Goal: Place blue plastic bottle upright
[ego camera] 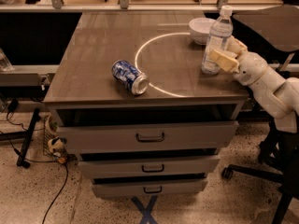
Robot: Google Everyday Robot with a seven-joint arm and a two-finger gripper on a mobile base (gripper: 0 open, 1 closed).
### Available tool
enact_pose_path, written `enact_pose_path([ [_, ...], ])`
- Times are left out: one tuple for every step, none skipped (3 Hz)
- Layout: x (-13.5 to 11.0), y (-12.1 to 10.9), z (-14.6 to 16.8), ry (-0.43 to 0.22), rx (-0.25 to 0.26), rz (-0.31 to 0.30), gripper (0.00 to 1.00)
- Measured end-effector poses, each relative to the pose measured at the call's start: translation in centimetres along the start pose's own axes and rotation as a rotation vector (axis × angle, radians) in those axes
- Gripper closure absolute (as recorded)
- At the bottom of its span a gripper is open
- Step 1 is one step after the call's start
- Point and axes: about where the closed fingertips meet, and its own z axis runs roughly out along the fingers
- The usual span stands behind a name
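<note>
The blue plastic bottle (217, 36), clear with a white cap and a pale label, stands upright on the table's right side, just in front of a white bowl. My gripper (227, 55) reaches in from the right at the bottle's lower half. One cream finger (222, 60) lies across the bottle's front and the other sits behind it. The gripper looks shut on the bottle, whose base rests on the tabletop.
A blue-and-white patterned can (130, 77) lies on its side near the table's front, on a white circle line (140, 50). The white bowl (202, 29) sits at the back right. The table (93, 55) has three drawers below. An office chair base (261, 171) stands at the right.
</note>
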Motion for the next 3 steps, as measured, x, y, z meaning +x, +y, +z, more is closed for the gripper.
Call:
enact_pose_path([
  [-0.1,-0.2,-0.2,0.005,0.002,-0.004,0.0],
  [-0.6,-0.6,-0.5,0.017,0.007,-0.02,0.0],
  [-4.7,-3.0,-0.7,0.069,0.02,-0.088,0.0],
])
